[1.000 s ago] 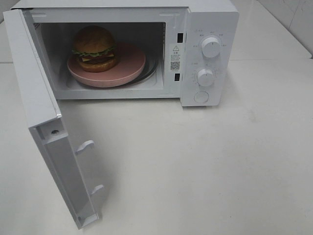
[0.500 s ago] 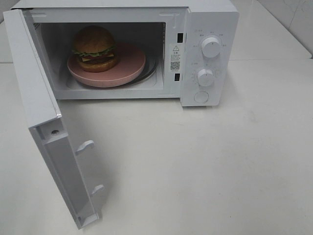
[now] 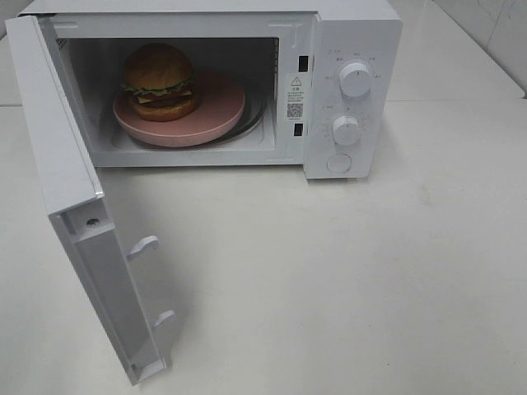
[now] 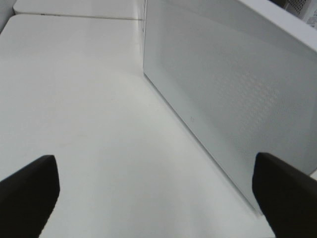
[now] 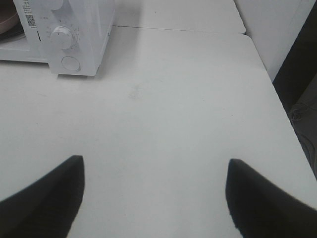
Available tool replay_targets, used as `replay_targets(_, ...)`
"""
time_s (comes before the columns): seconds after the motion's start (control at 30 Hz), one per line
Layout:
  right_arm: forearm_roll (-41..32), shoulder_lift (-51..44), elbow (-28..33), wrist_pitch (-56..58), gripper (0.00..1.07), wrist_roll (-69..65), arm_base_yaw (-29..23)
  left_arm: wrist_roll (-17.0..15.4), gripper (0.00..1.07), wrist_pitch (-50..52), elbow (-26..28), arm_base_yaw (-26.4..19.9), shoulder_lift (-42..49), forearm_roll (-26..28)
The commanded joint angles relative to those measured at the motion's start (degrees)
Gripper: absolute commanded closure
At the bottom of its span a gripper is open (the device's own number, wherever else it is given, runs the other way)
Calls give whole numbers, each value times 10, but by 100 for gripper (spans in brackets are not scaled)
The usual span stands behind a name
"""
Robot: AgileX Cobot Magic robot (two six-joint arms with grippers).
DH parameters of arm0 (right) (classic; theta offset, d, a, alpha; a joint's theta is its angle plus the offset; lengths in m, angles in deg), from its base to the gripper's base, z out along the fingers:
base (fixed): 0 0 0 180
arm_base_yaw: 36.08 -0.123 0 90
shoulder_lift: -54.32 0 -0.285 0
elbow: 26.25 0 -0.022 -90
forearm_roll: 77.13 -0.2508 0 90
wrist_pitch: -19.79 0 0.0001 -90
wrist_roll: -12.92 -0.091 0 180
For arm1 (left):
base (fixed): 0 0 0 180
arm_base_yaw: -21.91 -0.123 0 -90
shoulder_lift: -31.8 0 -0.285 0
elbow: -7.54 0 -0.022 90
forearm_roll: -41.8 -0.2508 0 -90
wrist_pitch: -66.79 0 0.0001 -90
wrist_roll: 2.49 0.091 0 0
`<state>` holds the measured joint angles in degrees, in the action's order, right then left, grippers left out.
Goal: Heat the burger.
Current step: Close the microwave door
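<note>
Exterior high view is showing the burger (image 3: 159,81) sitting on its plate (image 3: 221,109) inside the microwave (image 3: 356,37); the door (image 3: 62,156) is standing open; left gripper (image 4: 153,158) and right gripper (image 5: 154,159) are gaping wide, holding nothing; closing the door is calling for a flat, steady push.

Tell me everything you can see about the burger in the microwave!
The burger is tall and round. It has a glossy golden-brown bun on top, then frilly green lettuce, a strip of yellow cheese and a dark patty over the bottom bun. It stands upright on the left part of a round pink plate, inside the white microwave, whose door hangs wide open. Only the plate touches it.
</note>
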<state>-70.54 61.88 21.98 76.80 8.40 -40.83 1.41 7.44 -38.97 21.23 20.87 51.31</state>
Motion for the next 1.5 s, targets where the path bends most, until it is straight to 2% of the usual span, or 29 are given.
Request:
replay_targets(0.03, -1, -15, 2, 1, 31, 2, 4, 2, 9, 42, 10, 1, -22, 1)
replay_targets(0.17, -1, -15, 2, 1, 31, 2, 4, 2, 15, 66, 10, 1, -50, -5)
replay_targets(0.2, -1, -15, 2, 1, 31, 2, 4, 2, 24, 81, 10, 1, -73, -9)
replay_targets(0.23, -1, -15, 2, 1, 31, 2, 4, 2, 38, 95, 10, 1, -94, -11)
replay_targets(0.27, -1, -15, 2, 1, 31, 2, 4, 2, 38, 95, 10, 1, -94, -11)
replay_targets(0.3, -1, -15, 2, 1, 31, 2, 4, 2, 46, 101, 10, 1, -105, -11)
replay_targets(0.33, -1, -15, 2, 1, 31, 2, 4, 2, 59, 109, 10, 1, -126, -11)
replay_targets(0.37, -1, -15, 2, 1, 31, 2, 4, 2, 59, 109, 10, 1, -126, -11)
replay_targets(0.4, -1, -15, 2, 1, 31, 2, 4, 2, 71, 113, 10, 1, -149, -11)
replay_targets(0.43, -1, -15, 2, 1, 31, 2, 4, 2, 71, 113, 10, 1, -149, -11)
replay_targets(0.47, -1, -15, 2, 1, 31, 2, 4, 2, 77, 115, 10, 1, -161, -11)
replay_targets(0.5, -1, -15, 2, 1, 31, 2, 4, 2, 91, 124, 10, 1, -183, -13)
replay_targets(0.53, -1, -15, 2, 1, 31, 2, 4, 2, 91, 124, 10, 1, -183, -13)
replay_targets(0.6, -1, -15, 2, 1, 31, 2, 4, 2, 107, 137, 10, 1, -217, -17)
replay_targets(0.83, -1, -15, 2, 1, 31, 2, 4, 7, 107, 241, 1, 1, -265, -17)
replay_targets(0.9, -1, -15, 2, 1, 31, 2, 4, 10, 107, 305, -21, 1, -280, -17)
replay_targets(0.93, -1, -15, 2, 1, 31, 2, 4, 10, 107, 305, -21, 1, -280, -17)
replay_targets(1.1, -1, -15, 2, 1, 31, 2, 4, 11, 107, 453, -89, 1, -312, -15)
replay_targets(1.13, -1, -15, 2, 1, 31, 2, 4, 11, 107, 453, -89, 1, -312, -15)
replay_targets(1.17, -1, -15, 2, 1, 31, 2, 4, 11, 107, 515, -115, 1, -325, -15)
replay_targets(1.2, -1, -15, 2, 1, 31, 2, 4, 11, 107, 515, -115, 1, -325, -15)
replay_targets(1.27, -1, -15, 2, 1, 31, 2, 4, 10, 107, 606, -150, 1, -348, -15)
replay_targets(1.3, -1, -15, 2, 1, 31, 2, 4, 10, 107, 606, -150, 1, -348, -15)
replay_targets(1.33, -1, -15, 2, 1, 31, 2, 4, 9, 107, 665, -169, 1, -363, -15)
replay_targets(1.37, -1, -15, 2, 1, 31, 2, 4, 9, 107, 665, -169, 1, -363, -15)
replay_targets(1.4, -1, -15, 2, 1, 31, 2, 4, 9, 107, 718, -183, 1, -380, -15)
replay_targets(1.47, -1, -15, 2, 1, 31, 2, 4, 9, 107, 746, -189, 1, -390, -17)
replay_targets(1.5, -1, -15, 2, 1, 31, 2, 4, 8, 107, 791, -197, 1, -410, -24)
